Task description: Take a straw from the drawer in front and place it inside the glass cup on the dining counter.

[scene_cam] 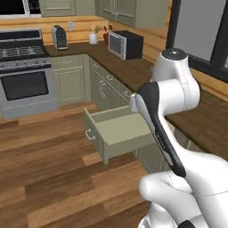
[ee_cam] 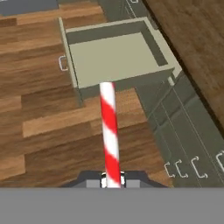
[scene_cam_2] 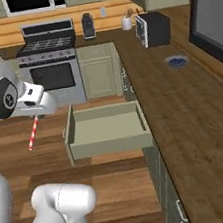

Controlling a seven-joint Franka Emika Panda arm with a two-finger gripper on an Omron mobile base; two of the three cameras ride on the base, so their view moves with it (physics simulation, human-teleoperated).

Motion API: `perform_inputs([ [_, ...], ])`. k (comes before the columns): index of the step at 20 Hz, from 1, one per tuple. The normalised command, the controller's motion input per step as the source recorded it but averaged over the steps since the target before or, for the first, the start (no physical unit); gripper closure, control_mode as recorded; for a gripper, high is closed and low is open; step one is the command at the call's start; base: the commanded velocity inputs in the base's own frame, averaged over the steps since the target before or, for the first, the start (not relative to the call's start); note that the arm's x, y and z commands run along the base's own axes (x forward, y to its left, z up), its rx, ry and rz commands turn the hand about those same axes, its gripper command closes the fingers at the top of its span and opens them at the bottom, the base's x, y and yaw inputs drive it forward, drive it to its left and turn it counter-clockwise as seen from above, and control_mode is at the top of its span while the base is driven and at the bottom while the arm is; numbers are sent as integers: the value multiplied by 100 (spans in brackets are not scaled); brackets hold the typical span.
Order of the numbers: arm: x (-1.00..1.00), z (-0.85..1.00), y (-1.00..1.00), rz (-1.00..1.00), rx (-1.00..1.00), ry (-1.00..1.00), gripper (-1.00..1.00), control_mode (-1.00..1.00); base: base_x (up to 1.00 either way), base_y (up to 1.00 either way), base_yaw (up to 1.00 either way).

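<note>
I'm seeing the gripper (ee_cam: 112, 179) pinching the straw (ee_cam: 109, 131) at its base, jaws pressed tight on it. In the hand view the straw is sticking out from the fingertips toward the drawer (ee_cam: 116, 57), which is standing pulled out. In the right base view the straw (scene_cam_2: 33, 133) is hanging below the hand, left of the drawer (scene_cam_2: 107, 129), over the wood floor (scene_cam_2: 18, 147).

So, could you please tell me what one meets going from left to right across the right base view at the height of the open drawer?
Red-and-white striped straw held in the hand → open sage-green wooden drawer → long dark wood worktop.
</note>
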Motion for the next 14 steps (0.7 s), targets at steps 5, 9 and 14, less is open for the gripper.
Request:
perform_inputs([
  [5,0,0,0,0,0,0,100,100,-45,77,79],
  [9,0,0,0,0,0,0,100,100,-22,70,74],
  [14,0,0,0,0,0,0,100,100,-5,70,66],
])
